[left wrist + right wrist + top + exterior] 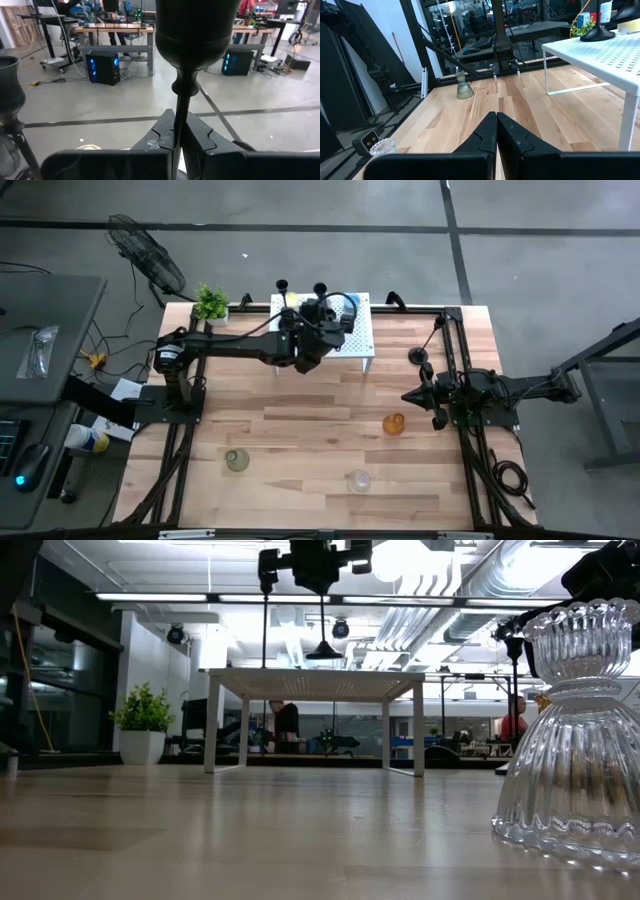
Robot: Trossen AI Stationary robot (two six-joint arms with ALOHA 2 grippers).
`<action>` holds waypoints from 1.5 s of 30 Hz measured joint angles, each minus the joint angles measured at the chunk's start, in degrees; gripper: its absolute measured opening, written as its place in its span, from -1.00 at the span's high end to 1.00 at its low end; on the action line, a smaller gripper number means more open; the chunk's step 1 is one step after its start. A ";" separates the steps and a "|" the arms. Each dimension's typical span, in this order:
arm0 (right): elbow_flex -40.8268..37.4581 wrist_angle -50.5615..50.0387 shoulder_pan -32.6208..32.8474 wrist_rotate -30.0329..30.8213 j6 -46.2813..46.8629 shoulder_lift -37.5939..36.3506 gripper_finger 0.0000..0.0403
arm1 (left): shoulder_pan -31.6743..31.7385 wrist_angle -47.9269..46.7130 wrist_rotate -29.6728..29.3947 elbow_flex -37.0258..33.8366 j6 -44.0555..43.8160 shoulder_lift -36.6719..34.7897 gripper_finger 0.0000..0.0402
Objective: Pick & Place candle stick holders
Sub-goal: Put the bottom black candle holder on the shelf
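Observation:
My left gripper [320,318] is over the white rack [362,330] at the table's far middle, shut on a slim black candlestick [195,30]. In the low view that candlestick's round base [325,652] appears just above the rack top [310,672]. A second black candlestick [283,284] stands on the rack beside it. A third [417,357] is on the table by my right arm. An amber cup [394,423], a pale green cup [236,460] and a clear cup [358,480] stand on the wood. My right gripper [408,396] is shut and empty at the right. My left gripper pinches the candlestick's thin stem [180,107] between its two fingers, just below the candle cup. The fingers come at it roughly level, pointing toward the table's far side and lying across the stem. The candlestick is upright, its base hanging below the fingers.
A small green potted plant [210,302] stands at the far left corner. Blue and yellow cups [345,306] show on the rack behind my left gripper. The clear cup stands close to the low camera [575,740]. Bare wood [300,410] lies in front of the rack.

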 joint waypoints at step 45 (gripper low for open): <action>0.00 0.07 0.00 -0.02 0.00 0.02 0.99 | 4.67 -15.99 10.79 -0.07 -13.42 -0.09 0.97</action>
